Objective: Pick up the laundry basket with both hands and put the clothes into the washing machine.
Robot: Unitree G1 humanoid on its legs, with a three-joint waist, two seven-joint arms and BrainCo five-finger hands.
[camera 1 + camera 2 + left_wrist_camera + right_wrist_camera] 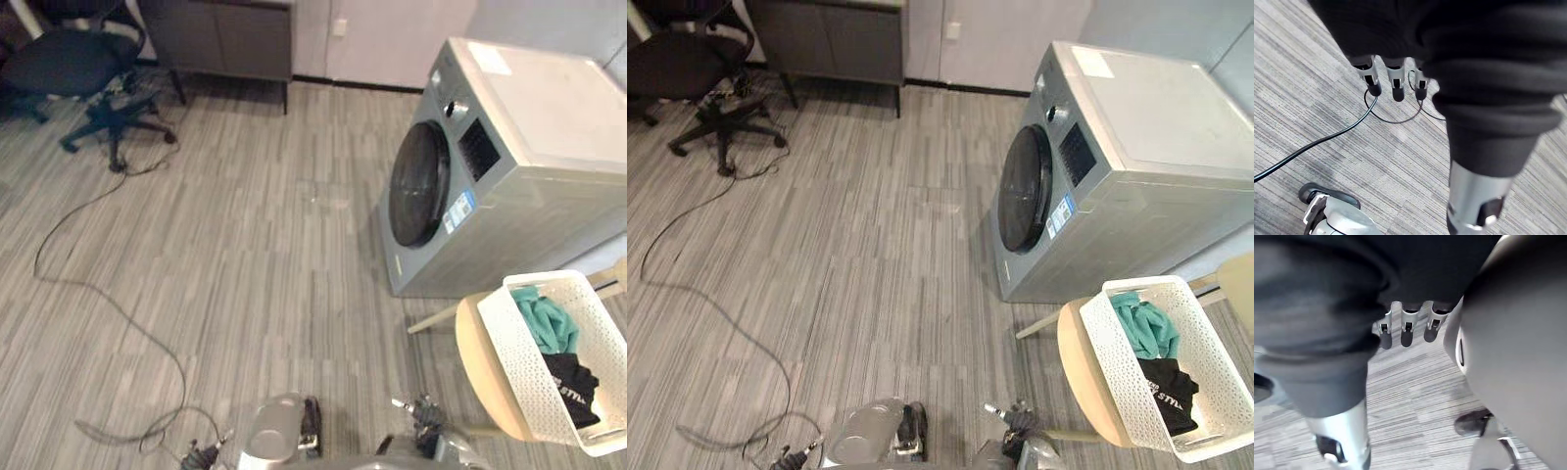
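Left hand [1396,81]: hanging low over the floor [1308,73], fingers loose and pretty much straight, nothing in it.
Right hand [1407,331]: same deal, fingers relaxed, empty.
Laundry basket [524,377]: white, perforated, sitting on a round pale bench [475,367] at about 4 o'clock, well apart from both hands.
Clothes [560,348]: a teal piece [549,323] and a black one [573,382], both inside the basket.
Washing machine [509,186]: grey front-loader at 2 o'clock, just past the bench, round dark door [419,184] looks closed.
Office chair [69,64]: way back at 10 o'clock.
Cabinet [220,34]: farthest back, around 11 o'clock.
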